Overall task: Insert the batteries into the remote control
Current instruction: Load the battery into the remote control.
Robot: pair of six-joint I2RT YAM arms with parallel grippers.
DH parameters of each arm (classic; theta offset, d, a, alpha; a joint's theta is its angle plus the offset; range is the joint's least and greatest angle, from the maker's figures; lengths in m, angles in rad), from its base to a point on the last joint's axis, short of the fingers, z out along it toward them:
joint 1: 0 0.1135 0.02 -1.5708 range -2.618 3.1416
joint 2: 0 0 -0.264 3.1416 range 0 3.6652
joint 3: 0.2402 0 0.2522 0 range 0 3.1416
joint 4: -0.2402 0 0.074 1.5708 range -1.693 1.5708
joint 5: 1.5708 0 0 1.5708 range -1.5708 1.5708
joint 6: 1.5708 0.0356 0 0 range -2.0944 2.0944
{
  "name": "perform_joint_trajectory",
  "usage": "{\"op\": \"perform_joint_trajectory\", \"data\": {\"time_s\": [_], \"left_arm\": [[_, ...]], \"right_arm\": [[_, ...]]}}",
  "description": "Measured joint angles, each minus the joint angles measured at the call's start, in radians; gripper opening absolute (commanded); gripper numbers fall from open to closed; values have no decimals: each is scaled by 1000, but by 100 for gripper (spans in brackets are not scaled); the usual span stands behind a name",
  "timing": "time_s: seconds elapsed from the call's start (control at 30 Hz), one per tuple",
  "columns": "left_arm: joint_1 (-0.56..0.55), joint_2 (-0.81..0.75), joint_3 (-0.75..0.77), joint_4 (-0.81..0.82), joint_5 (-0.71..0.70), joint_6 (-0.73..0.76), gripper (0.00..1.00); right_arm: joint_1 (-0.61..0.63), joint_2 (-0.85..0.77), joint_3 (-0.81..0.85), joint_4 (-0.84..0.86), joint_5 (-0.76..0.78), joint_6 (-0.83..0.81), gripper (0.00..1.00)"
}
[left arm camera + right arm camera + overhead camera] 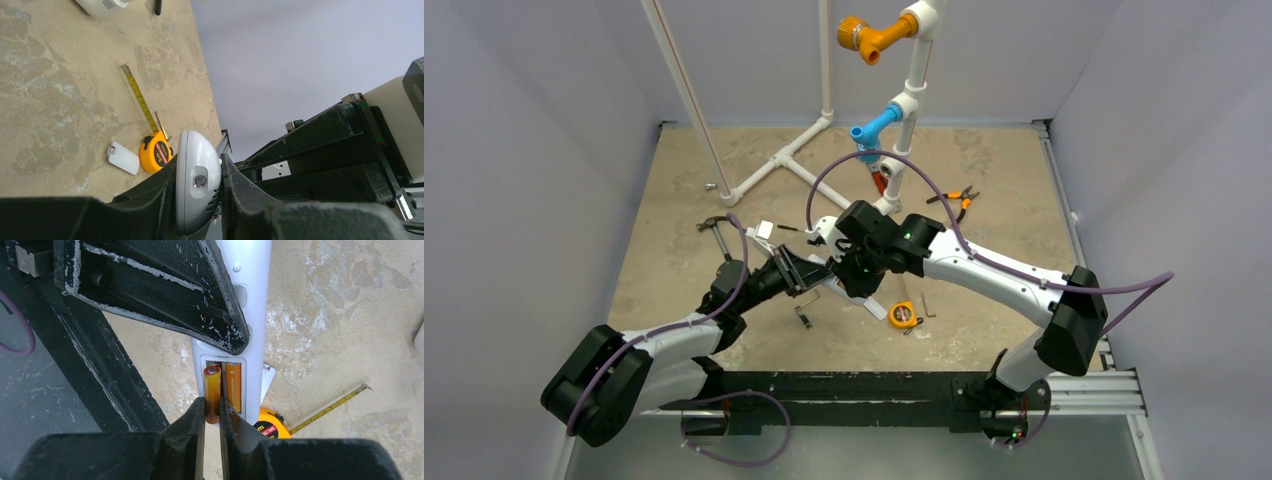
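The white remote control (252,315) is held up off the table, with my left gripper (198,200) shut on it just above the battery compartment. Its back faces the right wrist camera and the battery compartment (223,382) lies open. One orange-copper battery (233,386) lies in the right slot. A second battery (212,390) stands at the left slot, its lower end sticking out past the compartment edge. My right gripper (212,407) is shut on that lower end. A finger of the left gripper (165,290) crosses the remote farther up.
A yellow tape measure (904,315) with its blade pulled out lies under the arms, a small white flat plate (123,158) beside it. Orange-handled pliers (959,200) lie at the back right, a hammer (714,228) at the left, and a white pipe frame (904,120) stands behind.
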Motion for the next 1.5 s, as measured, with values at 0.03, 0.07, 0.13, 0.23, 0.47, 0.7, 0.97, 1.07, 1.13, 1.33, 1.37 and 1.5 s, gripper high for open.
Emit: {"op": "perform_joint_trajectory", "data": {"time_s": [0.03,0.07,0.13,0.23,0.47,0.7,0.97,1.07,1.13,1.33,1.37,1.5], "left_arm": [[0,0,0,0,0,0,0],[0,0,0,0,0,0,0],[0,0,0,0,0,0,0],[0,0,0,0,0,0,0],[0,0,0,4,0,0,0],[0,0,0,4,0,0,0],[0,0,1,4,0,0,0],[0,1,2,4,0,0,0],[1,2,2,4,0,0,0],[5,5,2,4,0,0,0],[5,5,2,4,0,0,0],[5,8,2,4,0,0,0]], "right_arm": [[0,0,0,0,0,0,13],[0,0,0,0,0,0,14],[0,1,0,0,0,0,15],[0,1,0,0,0,0,17],[5,1,0,0,3,0,21],[6,1,0,0,6,0,14],[6,1,0,0,24,0,11],[6,1,0,0,29,0,10],[6,1,0,0,34,0,10],[7,1,0,-1,55,-3,11],[8,1,0,-1,57,-3,12],[8,1,0,-3,61,-6,14]]}}
